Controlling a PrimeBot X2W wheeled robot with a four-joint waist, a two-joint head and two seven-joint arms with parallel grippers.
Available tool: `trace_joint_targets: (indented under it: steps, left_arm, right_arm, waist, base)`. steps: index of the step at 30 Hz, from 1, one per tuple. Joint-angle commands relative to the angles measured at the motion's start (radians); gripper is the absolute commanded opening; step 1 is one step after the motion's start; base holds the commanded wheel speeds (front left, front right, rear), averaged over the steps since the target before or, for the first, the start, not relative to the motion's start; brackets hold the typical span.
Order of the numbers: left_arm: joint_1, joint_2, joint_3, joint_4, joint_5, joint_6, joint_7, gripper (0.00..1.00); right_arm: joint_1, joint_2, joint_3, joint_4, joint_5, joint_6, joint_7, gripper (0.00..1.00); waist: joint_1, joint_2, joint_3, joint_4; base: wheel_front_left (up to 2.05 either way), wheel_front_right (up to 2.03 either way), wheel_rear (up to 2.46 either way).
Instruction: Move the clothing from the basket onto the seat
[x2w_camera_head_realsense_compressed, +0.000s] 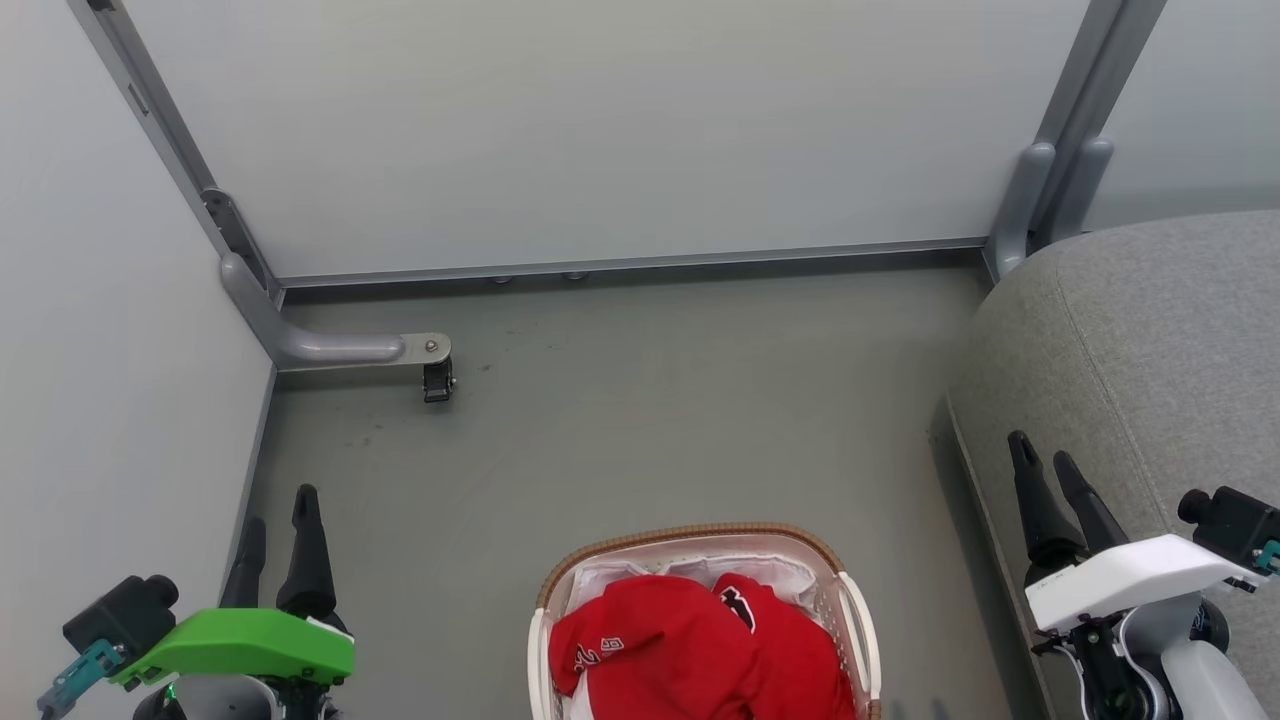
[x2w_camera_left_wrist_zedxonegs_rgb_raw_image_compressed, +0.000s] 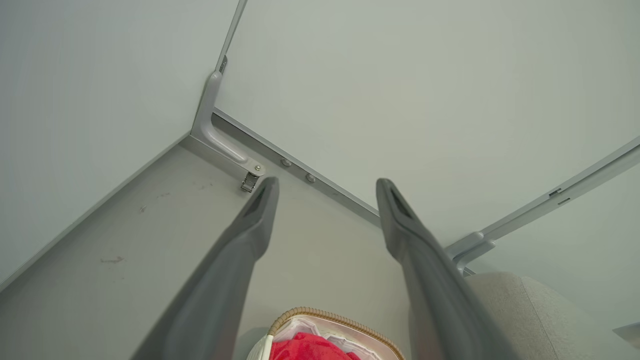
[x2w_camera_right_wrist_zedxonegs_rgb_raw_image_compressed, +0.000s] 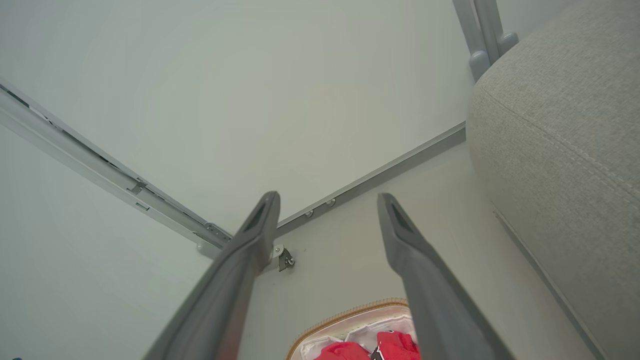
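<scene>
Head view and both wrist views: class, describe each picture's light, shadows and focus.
Head view: soft, even light, no glare, everything sharp; a faint shadow lies on the floor beside the seat. Left wrist view: the fingers blur toward the lens, the basket rim is crisp. Right wrist view: fingers equally soft, seat weave sharp.

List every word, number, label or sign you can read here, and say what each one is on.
"2" (a guess): white-outlined characters on the red jersey in the basket; creased, the rest too small to read.
Unreadable: black white-edged mark higher on the jersey, cut by a fold.
Unreadable: tiny dark marks on the white wrist cover.
No other writing visible.
</scene>
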Motion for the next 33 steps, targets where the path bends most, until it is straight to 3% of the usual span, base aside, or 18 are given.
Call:
trace_joint_targets:
  steps: [1,33]
  left_arm:
    - [-0.013,0.008,-0.001,-0.008,0.036,0.000,-0.011,1.00]
    - [0.002,0.017,-0.045,0.015,0.388,0.015,-0.094,1.00]
  right_arm:
    - [-0.008,-0.011,0.002,-0.013,-0.033,0.000,-0.012,1.00]
    - [0.004,-0.026,0.035,0.013,-0.362,0.000,-0.094,1.00]
  waist:
    - [0.0000,0.0009,0.000,0.000]
    - [0.0000,0.0015,0.003,-0.004]
  base:
    - [0.00,0.00,0.00]
    - [0.00,0.00,0.00]
